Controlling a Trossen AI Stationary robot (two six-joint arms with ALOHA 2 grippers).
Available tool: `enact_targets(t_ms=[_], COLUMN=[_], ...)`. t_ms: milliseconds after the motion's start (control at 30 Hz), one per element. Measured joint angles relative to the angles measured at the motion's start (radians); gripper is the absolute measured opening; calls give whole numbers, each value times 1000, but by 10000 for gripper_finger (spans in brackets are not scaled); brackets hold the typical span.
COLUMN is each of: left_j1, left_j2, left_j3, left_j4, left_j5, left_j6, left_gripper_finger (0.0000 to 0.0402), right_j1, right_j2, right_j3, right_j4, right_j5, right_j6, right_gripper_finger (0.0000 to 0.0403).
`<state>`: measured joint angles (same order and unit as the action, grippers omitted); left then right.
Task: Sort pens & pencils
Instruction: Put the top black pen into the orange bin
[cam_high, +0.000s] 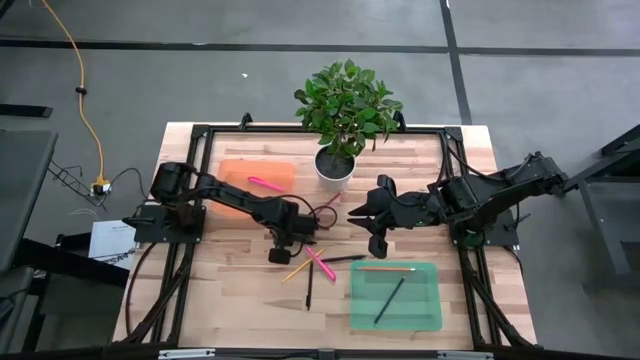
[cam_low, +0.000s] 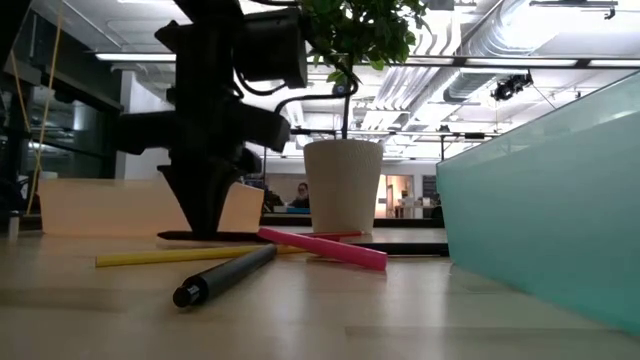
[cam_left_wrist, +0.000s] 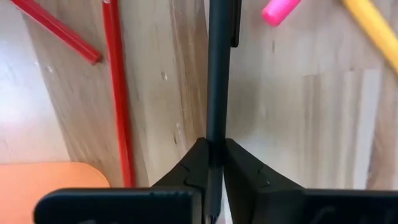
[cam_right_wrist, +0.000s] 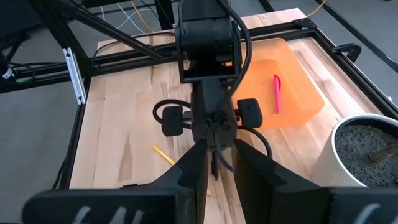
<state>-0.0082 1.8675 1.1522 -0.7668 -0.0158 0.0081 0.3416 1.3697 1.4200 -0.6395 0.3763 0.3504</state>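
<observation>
Tabletop: pale wood planks with a black frame around them, both arms reaching in over the middle
Room: grey floor with dark seams, and a yellow cable trailing off to one side
Green tray: at the front, holding an orange-tan pencil and a long dark one
Orange tray: at the back, one pink pen inside
Left gripper: down at mid-table, pinched tight on a black pen
Right gripper: fingers parted, empty, beside the plant pot
Red pencils: slim, lying right by the held pen
</observation>
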Motion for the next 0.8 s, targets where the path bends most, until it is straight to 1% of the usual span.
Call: enact_targets(t_ms=[133,300,567,800], left_j1=[2,2,2,13], left_j2=[-45,-122,-267,-356], left_j3=[0,0,0,0], left_j4=[-8,-39,-133,-246], left_j5=[-16,-41,-129,-213], left_j6=[-12,-21,-61,-70], left_gripper_finger=[32,17,29,20], right_j1=[0,0,0,0], right_j2=[0,0,0,0], right_j3=[0,0,0,0], right_j4=[-1,-1,1,1], right_j5=[2,3,10,11], right_j6=[0,-1,-3,-3], right_gripper_finger=[64,64,64,64])
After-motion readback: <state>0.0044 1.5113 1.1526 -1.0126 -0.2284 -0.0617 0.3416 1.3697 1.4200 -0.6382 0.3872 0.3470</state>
